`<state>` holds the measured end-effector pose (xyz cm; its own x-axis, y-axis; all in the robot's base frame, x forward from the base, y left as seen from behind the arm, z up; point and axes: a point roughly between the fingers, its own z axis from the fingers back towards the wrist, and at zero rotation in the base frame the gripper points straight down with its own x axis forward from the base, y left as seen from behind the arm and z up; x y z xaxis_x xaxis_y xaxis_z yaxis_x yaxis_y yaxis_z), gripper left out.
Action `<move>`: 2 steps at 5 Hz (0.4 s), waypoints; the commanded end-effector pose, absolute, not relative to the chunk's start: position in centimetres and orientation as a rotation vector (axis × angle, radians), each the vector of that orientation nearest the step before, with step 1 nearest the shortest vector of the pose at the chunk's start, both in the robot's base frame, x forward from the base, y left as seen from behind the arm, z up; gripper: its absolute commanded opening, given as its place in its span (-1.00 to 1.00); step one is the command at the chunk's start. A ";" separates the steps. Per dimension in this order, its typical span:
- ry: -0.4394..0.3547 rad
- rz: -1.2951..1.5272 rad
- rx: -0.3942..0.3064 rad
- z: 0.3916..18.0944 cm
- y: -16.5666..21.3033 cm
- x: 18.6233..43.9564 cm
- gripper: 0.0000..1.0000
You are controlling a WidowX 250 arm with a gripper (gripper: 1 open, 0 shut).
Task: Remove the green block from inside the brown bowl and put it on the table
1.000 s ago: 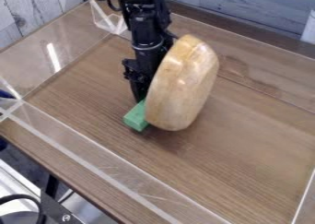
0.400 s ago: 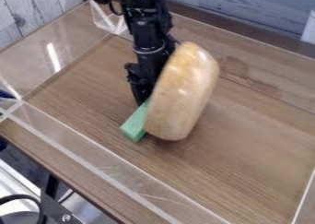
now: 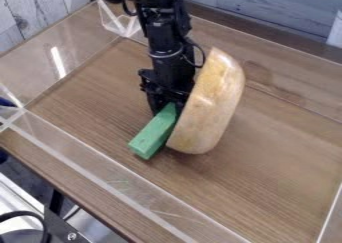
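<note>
Dark brown wood grain runs across the surface [image 3: 80, 109], with clear acrylic walls [image 3: 100, 174] standing low along its edges and pale grey boards [image 3: 27, 9] off in the far left corner. One black robot arm [image 3: 163, 27] reaches in from the far side, left of the middle from where I'm standing, its segments coming down nearly upright toward the surface, with a thin dark cable looping out beside it. It ends low, its claw [image 3: 163, 99] tucked in by the bowl, the tips partly hidden. That claw is clenched, though I can't make out whether it has hold of anything. I count one bowl, the brown bowl [image 3: 209, 105], tipped up steeply on its side, its pale rounded wood right next to the claw. I count one block too, the green block [image 3: 154, 133], slanting out from below the claw, its near end pointing toward the near left. It lies just left of the bowl's wall, outside the bowl, low by the surface; whether its whole length rests on the wood I can't tell.
</note>
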<state>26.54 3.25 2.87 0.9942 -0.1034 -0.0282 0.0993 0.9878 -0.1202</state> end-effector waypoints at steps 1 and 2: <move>-0.032 -0.102 -0.102 4.8 3.4 27.8 -1.00; -0.033 -0.096 -0.101 4.8 3.5 28.1 -1.00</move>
<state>27.07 3.33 3.34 0.9955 -0.0929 -0.0204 0.0898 0.9889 -0.1186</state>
